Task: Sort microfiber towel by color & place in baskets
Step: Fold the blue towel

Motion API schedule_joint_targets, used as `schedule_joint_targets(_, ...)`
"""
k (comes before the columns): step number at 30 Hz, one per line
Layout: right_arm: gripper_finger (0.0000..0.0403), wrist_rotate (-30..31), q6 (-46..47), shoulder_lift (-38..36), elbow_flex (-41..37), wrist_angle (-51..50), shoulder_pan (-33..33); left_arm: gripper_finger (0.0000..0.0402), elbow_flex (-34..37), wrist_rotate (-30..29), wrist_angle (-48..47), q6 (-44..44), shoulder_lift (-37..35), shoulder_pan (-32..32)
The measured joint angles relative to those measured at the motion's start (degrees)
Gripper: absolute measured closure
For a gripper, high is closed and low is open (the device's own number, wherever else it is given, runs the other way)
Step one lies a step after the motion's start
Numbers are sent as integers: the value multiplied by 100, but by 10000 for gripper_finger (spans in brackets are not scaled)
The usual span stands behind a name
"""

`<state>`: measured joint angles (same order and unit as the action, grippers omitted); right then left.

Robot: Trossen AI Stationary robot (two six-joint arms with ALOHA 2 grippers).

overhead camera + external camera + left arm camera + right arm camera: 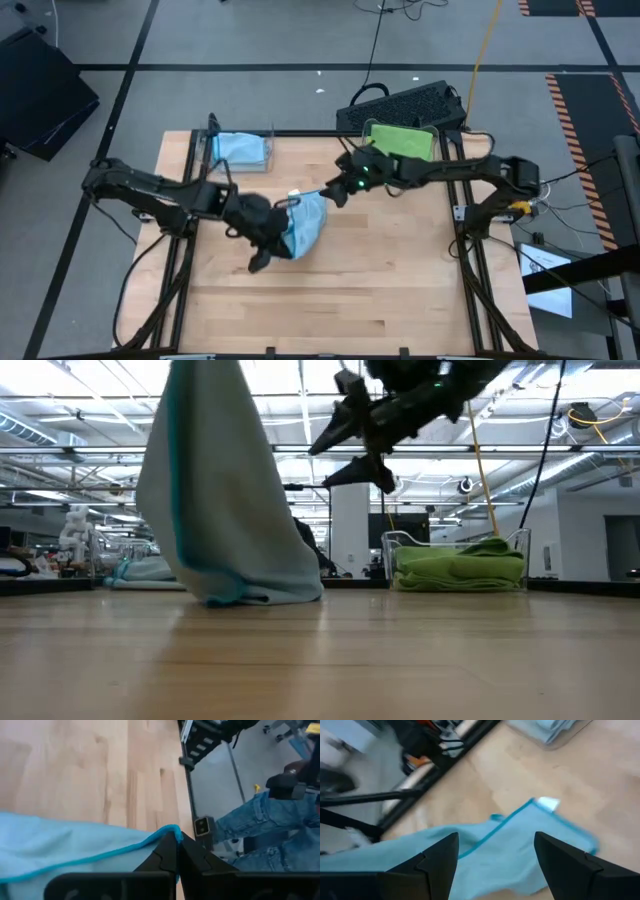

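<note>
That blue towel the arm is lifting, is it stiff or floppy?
Probably floppy: the blue towel hangs in soft folds from the left gripper, its bottom edge crumpling on the table. It likely weighs little, since a pinched edge holds it.

2 dark jointed arms; green light glowing on right wrist (362,181).
</note>
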<state>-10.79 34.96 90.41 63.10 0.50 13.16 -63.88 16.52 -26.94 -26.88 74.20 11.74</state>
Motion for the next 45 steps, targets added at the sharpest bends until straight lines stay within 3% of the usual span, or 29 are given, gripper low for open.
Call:
schedule_joint_targets(3,149,-314,-494,499,525,-327,294,398,307,-399,183,-439,10,341)
schedule_joint_targets(14,149,-2378,-2469,2502,2007,-344,864,394,1247,-1506,324,-2132,10,1367)
schedule_joint_targets(23,145,-2567,-3152,3486,2688,-26,855,394,1781,-1552,314,-3089,4,1782)
schedule_joint_targets(31,105,-2845,-3420,4257,3193,166,859,393,1781,-1519,302,-3087,-3,1856)
schedule_joint_targets(35,111,-2871,-3588,4404,3282,205,865,397,1781,-1511,301,-3053,-3,1856)
schedule_joint_targets(45,119,-3586,-3864,4678,3274,424,980,398,1781,-1507,218,-2698,-3,1856)
